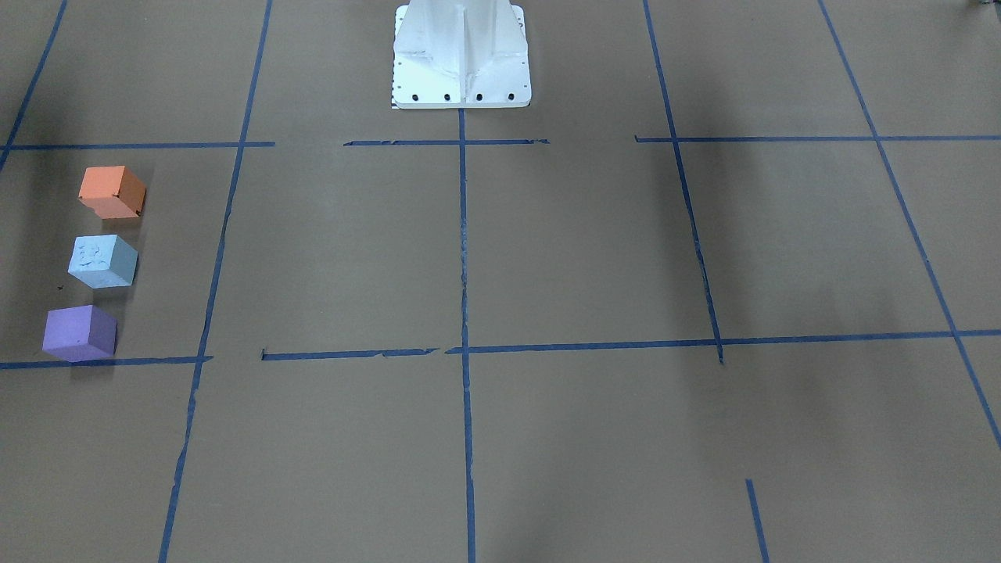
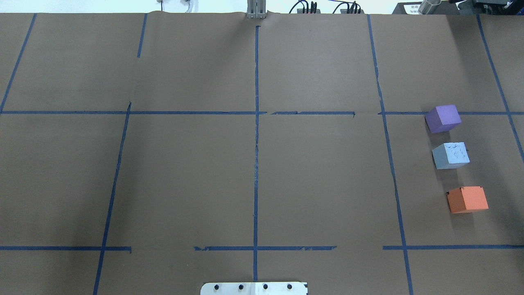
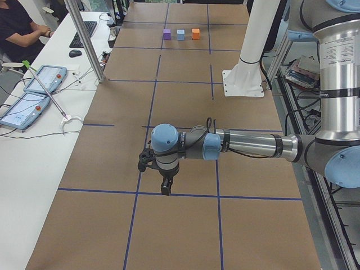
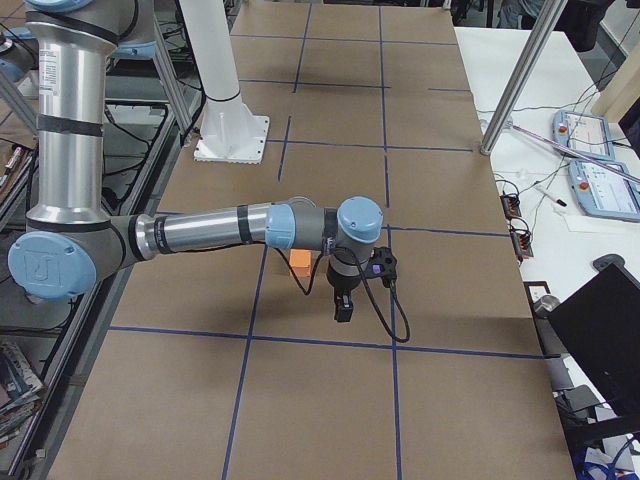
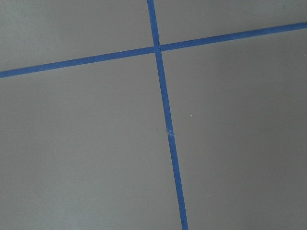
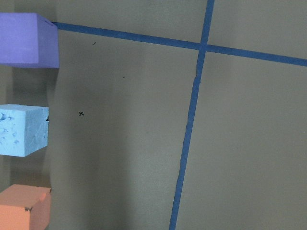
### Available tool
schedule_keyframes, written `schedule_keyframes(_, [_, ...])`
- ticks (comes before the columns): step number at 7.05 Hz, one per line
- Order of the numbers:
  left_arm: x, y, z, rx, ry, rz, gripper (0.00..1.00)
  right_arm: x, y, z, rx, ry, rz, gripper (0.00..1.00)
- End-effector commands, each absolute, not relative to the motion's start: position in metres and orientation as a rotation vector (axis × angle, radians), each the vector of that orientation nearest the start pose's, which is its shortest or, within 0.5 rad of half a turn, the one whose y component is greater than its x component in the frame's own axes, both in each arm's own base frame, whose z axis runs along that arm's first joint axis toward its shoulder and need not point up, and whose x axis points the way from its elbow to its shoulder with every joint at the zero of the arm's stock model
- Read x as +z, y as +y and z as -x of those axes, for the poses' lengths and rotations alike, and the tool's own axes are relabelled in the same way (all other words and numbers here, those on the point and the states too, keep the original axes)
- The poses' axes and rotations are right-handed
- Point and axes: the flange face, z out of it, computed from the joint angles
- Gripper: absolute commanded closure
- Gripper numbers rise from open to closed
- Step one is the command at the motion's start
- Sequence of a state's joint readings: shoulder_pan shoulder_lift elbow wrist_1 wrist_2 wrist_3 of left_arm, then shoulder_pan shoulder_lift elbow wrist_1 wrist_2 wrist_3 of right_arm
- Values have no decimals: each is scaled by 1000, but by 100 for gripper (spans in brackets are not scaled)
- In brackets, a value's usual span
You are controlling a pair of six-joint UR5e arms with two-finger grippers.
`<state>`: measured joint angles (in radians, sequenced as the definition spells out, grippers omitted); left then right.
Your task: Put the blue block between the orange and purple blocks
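Observation:
The light blue block (image 1: pixel 102 261) sits on the brown table between the orange block (image 1: pixel 112 191) and the purple block (image 1: pixel 80 333), in a line with small gaps. In the overhead view they stand at the right: purple (image 2: pixel 443 118), blue (image 2: pixel 450 155), orange (image 2: pixel 467 199). The right wrist view shows all three at its left edge, with the blue block (image 6: pixel 21 130) in the middle. My left gripper (image 3: pixel 165 188) points down over the table, far from the blocks. My right gripper (image 4: pixel 342 312) hangs beside the orange block (image 4: pixel 300 262). I cannot tell whether either is open or shut.
The white robot pedestal (image 1: pixel 461 55) stands at the table's middle edge. Blue tape lines (image 2: pixel 256 135) grid the brown paper. A side table holds tablets (image 3: pixel 45 77) with a seated operator (image 3: pixel 17 25). A laptop (image 4: pixel 600 320) is beyond the right end.

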<state>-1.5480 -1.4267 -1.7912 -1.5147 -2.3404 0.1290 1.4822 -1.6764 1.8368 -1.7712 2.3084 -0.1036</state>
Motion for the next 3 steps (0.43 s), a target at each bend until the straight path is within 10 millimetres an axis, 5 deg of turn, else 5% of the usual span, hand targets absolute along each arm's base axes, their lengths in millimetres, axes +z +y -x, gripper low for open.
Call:
schedule_keyframes(1, [618,-440,54,156,764,-68,0,620,-430,-29,-161,-734,66,0])
schedule_keyframes(3, [614,-440,54,159,768,-75,0,625,-423,-29,-151,-736,78,0])
